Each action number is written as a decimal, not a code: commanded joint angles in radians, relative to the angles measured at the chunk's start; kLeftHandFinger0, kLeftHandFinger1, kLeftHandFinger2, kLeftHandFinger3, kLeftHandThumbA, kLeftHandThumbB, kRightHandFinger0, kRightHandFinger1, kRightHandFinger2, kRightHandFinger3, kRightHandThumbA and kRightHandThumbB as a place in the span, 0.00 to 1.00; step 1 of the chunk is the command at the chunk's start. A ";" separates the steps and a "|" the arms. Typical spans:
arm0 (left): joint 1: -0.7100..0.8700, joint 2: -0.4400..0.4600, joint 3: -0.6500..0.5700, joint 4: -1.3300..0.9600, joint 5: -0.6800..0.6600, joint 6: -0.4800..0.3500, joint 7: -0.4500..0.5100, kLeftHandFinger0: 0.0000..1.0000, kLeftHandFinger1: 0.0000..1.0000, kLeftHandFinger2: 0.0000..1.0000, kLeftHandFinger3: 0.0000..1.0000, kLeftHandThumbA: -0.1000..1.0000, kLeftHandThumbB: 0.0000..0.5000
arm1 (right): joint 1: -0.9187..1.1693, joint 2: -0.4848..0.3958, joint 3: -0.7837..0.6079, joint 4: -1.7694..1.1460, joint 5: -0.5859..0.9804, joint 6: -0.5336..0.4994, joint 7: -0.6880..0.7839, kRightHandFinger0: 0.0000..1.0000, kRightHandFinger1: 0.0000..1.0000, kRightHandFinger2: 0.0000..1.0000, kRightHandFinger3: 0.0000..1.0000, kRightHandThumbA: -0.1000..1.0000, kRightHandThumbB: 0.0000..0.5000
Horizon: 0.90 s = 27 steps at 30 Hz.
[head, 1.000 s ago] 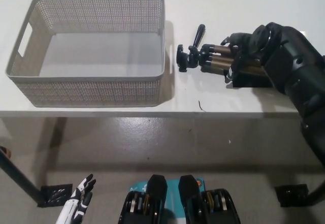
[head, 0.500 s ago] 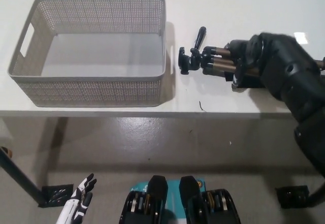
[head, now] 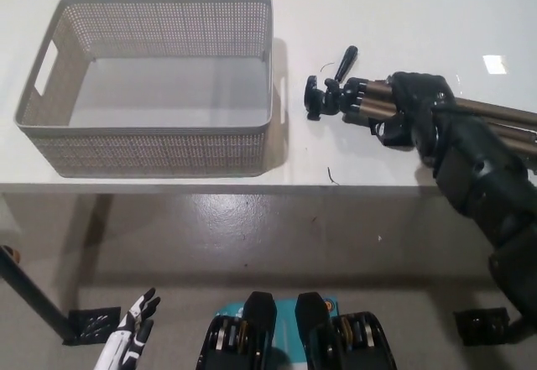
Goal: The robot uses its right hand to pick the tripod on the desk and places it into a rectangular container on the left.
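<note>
head view: the tripod (head: 369,106) has bronze folded legs and a black head with a handle. the black right robot hand (head: 415,118) is clamped round its legs, over the desk (head: 377,18) right of the basket (head: 159,148). since earlier its legs show longer behind the hand. it lies left-right, head toward the basket. the white left robot hand (head: 134,324) hangs low, fingers apart.
</note>
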 commanded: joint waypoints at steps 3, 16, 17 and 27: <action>0.019 0.000 0.002 -0.025 -0.006 -0.034 -0.005 1.00 1.00 1.00 1.00 1.00 0.32 | 0.096 -0.029 -0.020 0.039 0.000 -0.083 -0.145 0.24 0.33 0.42 0.53 0.00 0.37; 0.014 0.006 0.001 -0.018 -0.017 -0.035 -0.014 1.00 1.00 1.00 1.00 1.00 0.34 | -0.050 -0.120 -0.084 -0.067 -0.007 -0.341 -0.585 0.00 0.49 0.87 1.00 0.00 0.18; 0.015 0.005 0.002 -0.020 -0.020 -0.033 -0.015 1.00 1.00 1.00 1.00 1.00 0.33 | -0.060 -0.122 -0.088 -0.081 -0.010 -0.351 -0.607 0.00 0.47 0.81 0.96 0.00 0.20; 0.026 0.009 0.004 -0.007 -0.026 -0.064 -0.014 1.00 1.00 1.00 1.00 1.00 0.30 | -0.106 -0.176 -0.080 -0.364 -0.151 -0.291 -0.720 0.00 0.44 0.82 0.90 0.00 0.31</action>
